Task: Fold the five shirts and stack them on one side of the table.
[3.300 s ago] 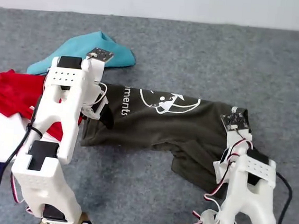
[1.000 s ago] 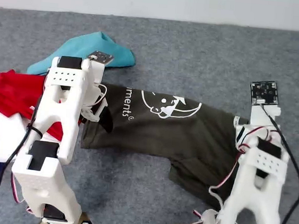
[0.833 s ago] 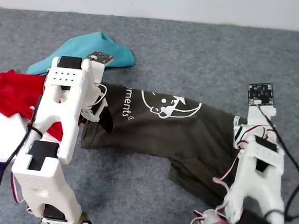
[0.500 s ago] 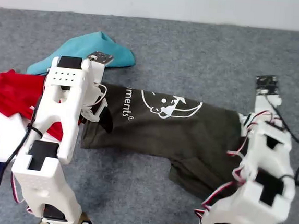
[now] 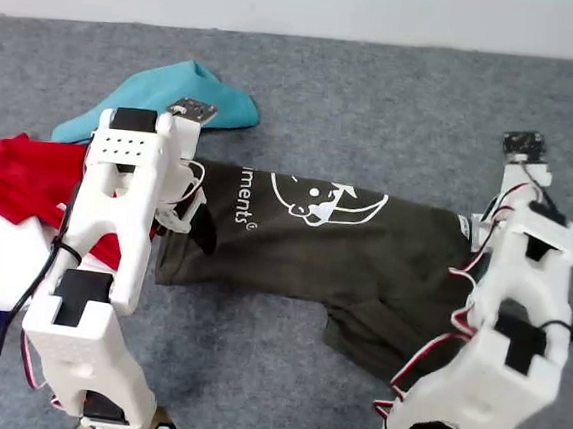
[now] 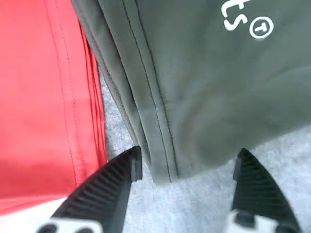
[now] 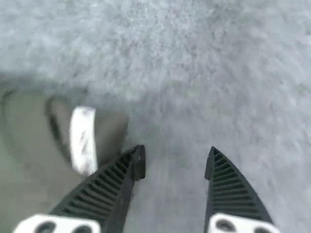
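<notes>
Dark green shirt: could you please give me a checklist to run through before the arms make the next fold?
1. The left tool is open: ok.
2. The hem of the dark green shirt lies between its fingers: ok.
3. The red shirt is outside that bite: ok, though close.
4. The right tool is open: ok.
5. The right tool is over cloth: not ok; it is over the bare grey table, beside the neck label.
6. The shirt lies flat: not ok; the part by the right arm is bunched.
</notes>
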